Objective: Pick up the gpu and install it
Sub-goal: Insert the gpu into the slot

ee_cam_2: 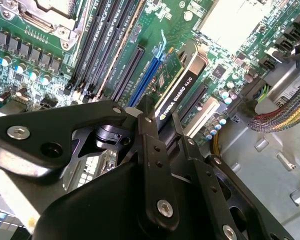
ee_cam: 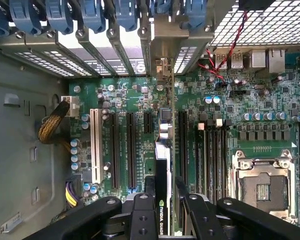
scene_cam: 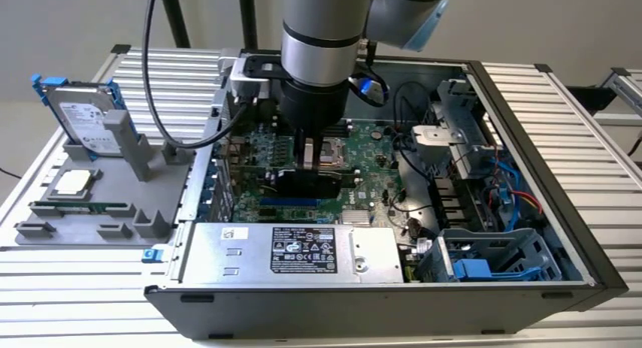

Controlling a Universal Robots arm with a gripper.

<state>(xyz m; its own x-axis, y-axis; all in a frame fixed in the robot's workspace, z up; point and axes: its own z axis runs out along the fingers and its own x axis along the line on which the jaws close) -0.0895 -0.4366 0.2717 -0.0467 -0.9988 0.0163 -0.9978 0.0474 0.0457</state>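
The gpu point(scene_cam: 298, 185) stands on edge over the motherboard's expansion slots inside the open computer case point(scene_cam: 561, 213), black shroud side showing in the exterior view. My gripper point(scene_cam: 314, 166) comes straight down on it from above. In both wrist views the black fingers point(ee_cam: 149, 186) sit on either side of the card's top edge, shut on the gpu point(ee_cam: 162, 160). Its silver end bracket point(ee_cam: 163, 60) lines up with the rear slot openings. The card point(ee_cam_2: 182, 85) lies along a blue slot between black ones; how deep it sits in the slot cannot be told.
A grey fixture point(scene_cam: 86, 213) at the exterior view's left holds a silver hard drive with a blue frame point(scene_cam: 86, 119), a memory stick point(scene_cam: 80, 207) and a processor chip point(scene_cam: 72, 183). The power supply point(scene_cam: 291, 250), a drive cage point(scene_cam: 492, 261) and cables point(scene_cam: 501, 186) crowd the case.
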